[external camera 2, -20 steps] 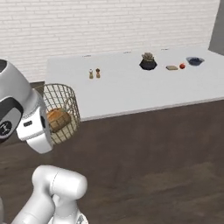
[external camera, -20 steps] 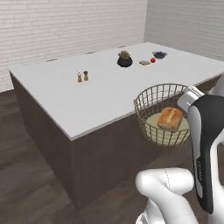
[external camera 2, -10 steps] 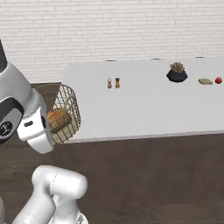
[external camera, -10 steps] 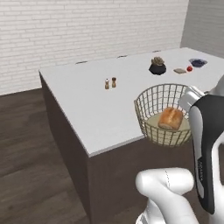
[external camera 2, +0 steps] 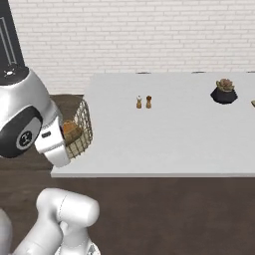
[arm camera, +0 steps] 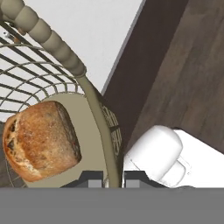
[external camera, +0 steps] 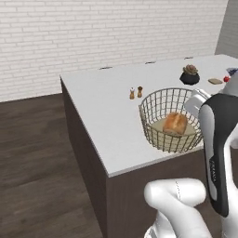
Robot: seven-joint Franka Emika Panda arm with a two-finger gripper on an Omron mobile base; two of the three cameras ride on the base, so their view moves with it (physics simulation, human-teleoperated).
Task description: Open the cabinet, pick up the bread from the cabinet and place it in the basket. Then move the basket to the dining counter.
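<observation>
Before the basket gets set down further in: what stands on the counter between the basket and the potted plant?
Nothing. In the left base view the white dining counter is bare between the basket and the potted plant; the shakers stand off to the side.

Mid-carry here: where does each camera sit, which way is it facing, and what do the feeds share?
Left base view: behind the arm's left, looking forward-down over the dining counter; white arm at lower right.
Right base view: behind its right, facing the same counter; arm at lower left.
Hand view: on the hand, looking along the gripper, shut on the rim of the basket.
All three share the basket with the bread inside; base views share the shakers and potted plant.
</observation>
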